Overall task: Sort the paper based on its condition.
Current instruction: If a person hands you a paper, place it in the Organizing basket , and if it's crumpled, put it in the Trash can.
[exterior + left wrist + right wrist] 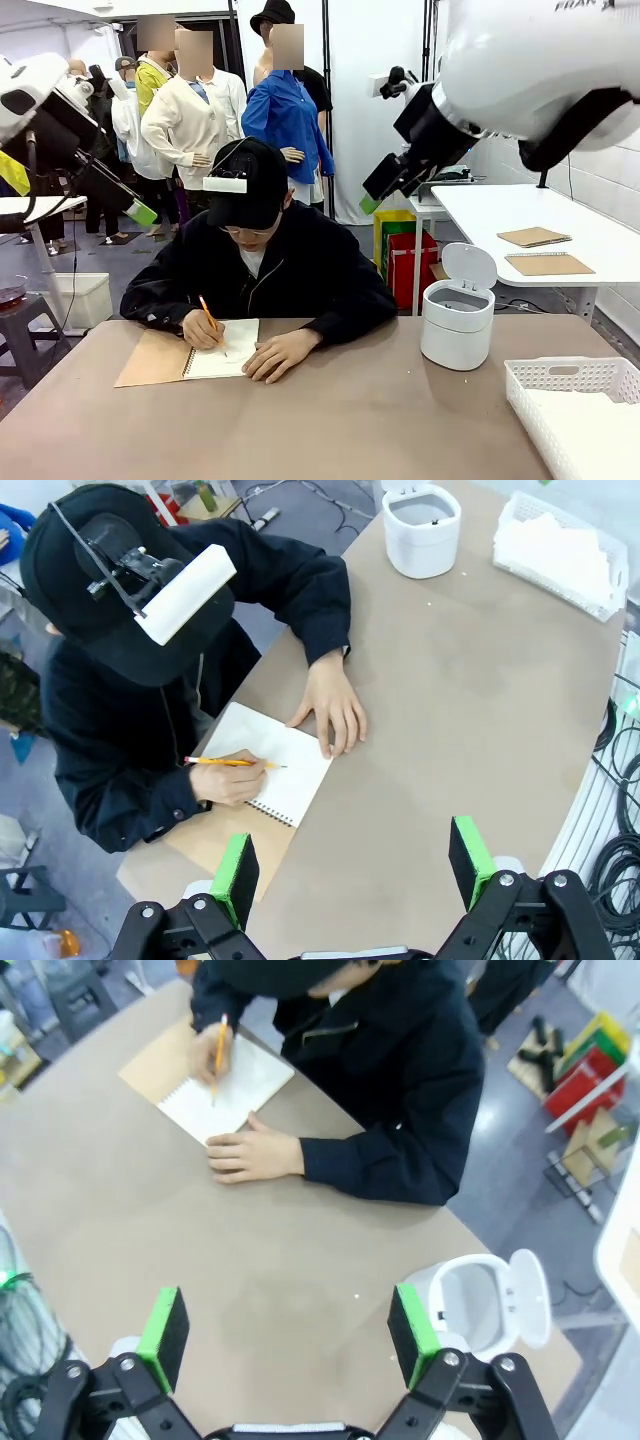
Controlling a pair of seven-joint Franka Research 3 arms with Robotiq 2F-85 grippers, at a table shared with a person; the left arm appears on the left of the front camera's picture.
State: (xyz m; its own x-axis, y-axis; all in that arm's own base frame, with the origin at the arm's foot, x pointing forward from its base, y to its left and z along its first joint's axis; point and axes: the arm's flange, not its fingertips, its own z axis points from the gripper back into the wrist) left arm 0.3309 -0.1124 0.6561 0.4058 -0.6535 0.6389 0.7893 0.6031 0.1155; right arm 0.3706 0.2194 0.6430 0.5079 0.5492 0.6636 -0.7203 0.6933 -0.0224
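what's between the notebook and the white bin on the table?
Front view: the person's flat hand touching the notebook, then bare table up to the white bin.

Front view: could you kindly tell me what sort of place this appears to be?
Likely a robotics lab: a white left arm and right arm overhang a brown table where a person writes in a notebook, with a white worktable behind.

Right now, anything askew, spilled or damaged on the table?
Nothing stands out. The person writes in the notebook, the bin stands upright with its lid up, and the basket holds white paper.
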